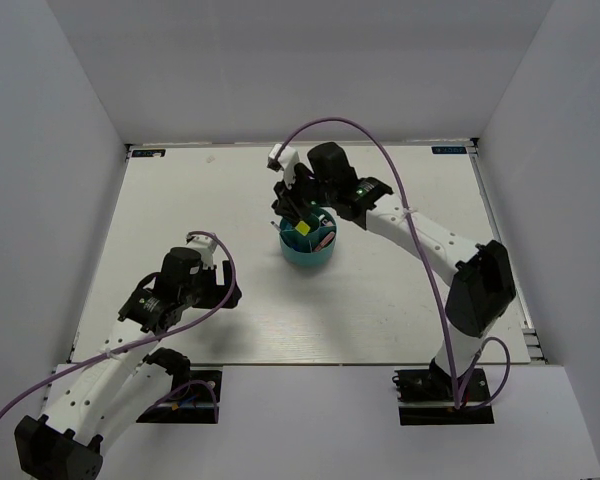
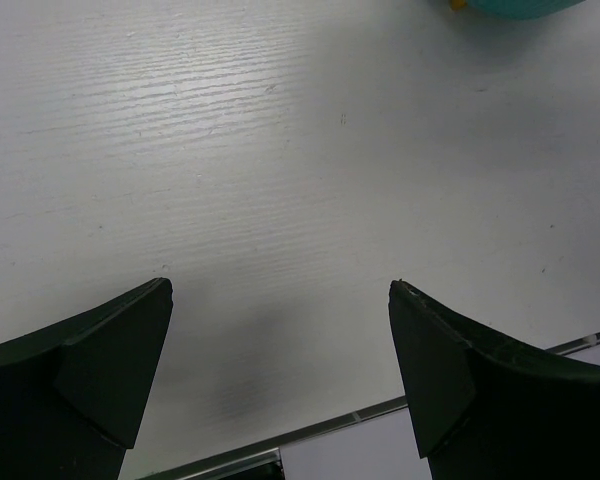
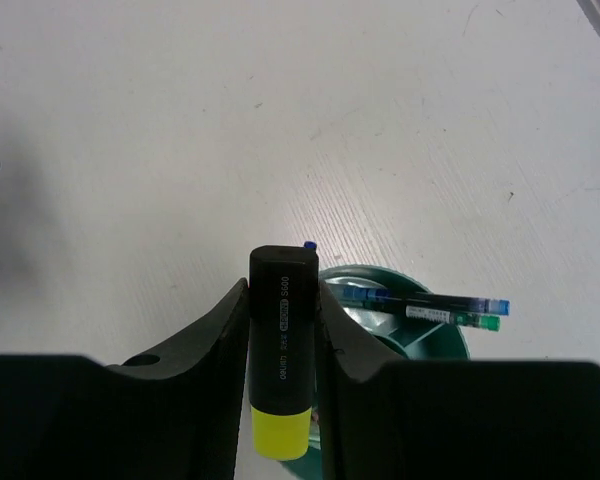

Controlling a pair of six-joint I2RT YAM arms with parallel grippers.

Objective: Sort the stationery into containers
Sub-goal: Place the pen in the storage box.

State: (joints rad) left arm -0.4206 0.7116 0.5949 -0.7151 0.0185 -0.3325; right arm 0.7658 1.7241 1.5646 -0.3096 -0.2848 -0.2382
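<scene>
I see the scene from above, with both arms reaching over a white counter (image 1: 180,200). The right arm stretches to the middle of the counter, where its right tool (image 1: 298,212) hangs directly over a round teal organizer (image 1: 308,257).

In the right wrist view, the right tool's two dark fingers (image 3: 220,330) are clamped on a black marker with a yellow cap (image 3: 282,330). The marker stands lengthwise between the fingers. Its yellow cap points down toward the organizer and its black end points up toward the camera. The fingers press against both long sides of its barrel. The organizer lies below and just to the right of the marker, partly hidden behind the right finger. I cannot tell whether the marker's lower end touches the organizer.

Two thin pens lean side by side inside the organizer. One is a blue pen (image 3: 420,300) and the other is a green-capped pen (image 3: 452,318). Their ends stick out past its right rim. A small blue tip shows just beyond the marker's black end, but I cannot tell what it belongs to.

The left tool (image 2: 280,290) sits well apart from the organizer, near the front left of the counter. Its fingers are spread wide with only bare counter between them. The organizer's edge barely shows at the top of the left wrist view.
</scene>
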